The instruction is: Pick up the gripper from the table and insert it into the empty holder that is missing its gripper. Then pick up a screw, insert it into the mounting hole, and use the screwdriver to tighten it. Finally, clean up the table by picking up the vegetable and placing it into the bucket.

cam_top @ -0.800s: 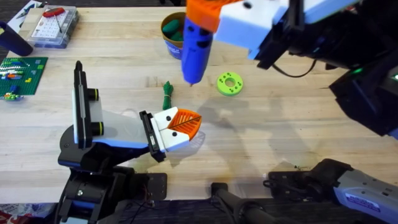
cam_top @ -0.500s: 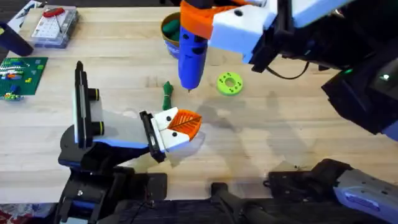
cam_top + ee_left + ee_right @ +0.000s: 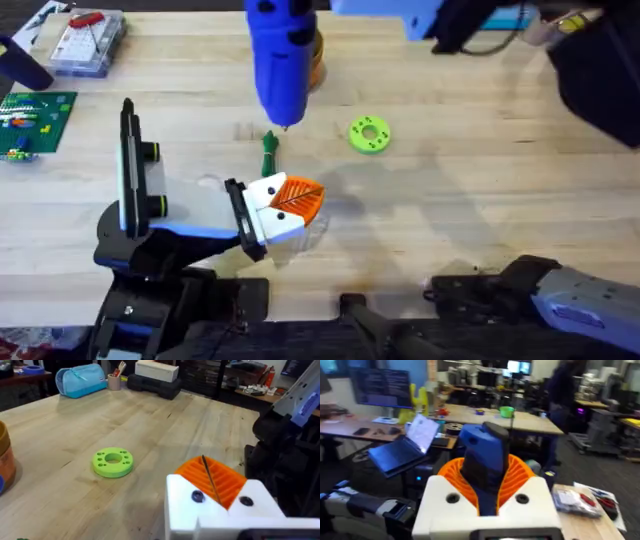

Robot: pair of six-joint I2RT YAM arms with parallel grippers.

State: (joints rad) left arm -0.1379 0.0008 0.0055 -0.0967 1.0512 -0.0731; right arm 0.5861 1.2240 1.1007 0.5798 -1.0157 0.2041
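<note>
Field notes, placed against the lime-green ring (image 3: 369, 134) on the table (image 3: 480, 190).

My left gripper (image 3: 296, 203) rests low on the near side of the ring and to its left. Its white fingers with orange ribbed pads (image 3: 215, 479) are pressed together, clenched on nothing; from the left wrist I see only a thin dark seam between the pads. The ring (image 3: 112, 462) lies flat on the wood beyond them.

The vegetable (image 3: 268, 154), slim and dark green, lies on the table left of the ring, off to the left of my left gripper's tips.

My right gripper (image 3: 487, 491) is raised above the table, left of the ring and farther back. It is grasping the screwdriver (image 3: 281, 62): from the right wrist the blue body (image 3: 484, 465) sits clamped between the orange pads. In the overhead view the screwdriver hangs with its tapered tip pointing down, the tip just above the leafy end of the vegetable; I cannot tell whether it touches anything.

The bucket (image 3: 316, 58) stands farther back than the ring and to its left, mostly hidden behind the screwdriver; a sliver of orange wall shows.

Far left of the ring, at the table's back corner, sits a clear parts box (image 3: 86, 40) with a small red-handled tool on top, and nearer, a green board (image 3: 35, 115).
</note>
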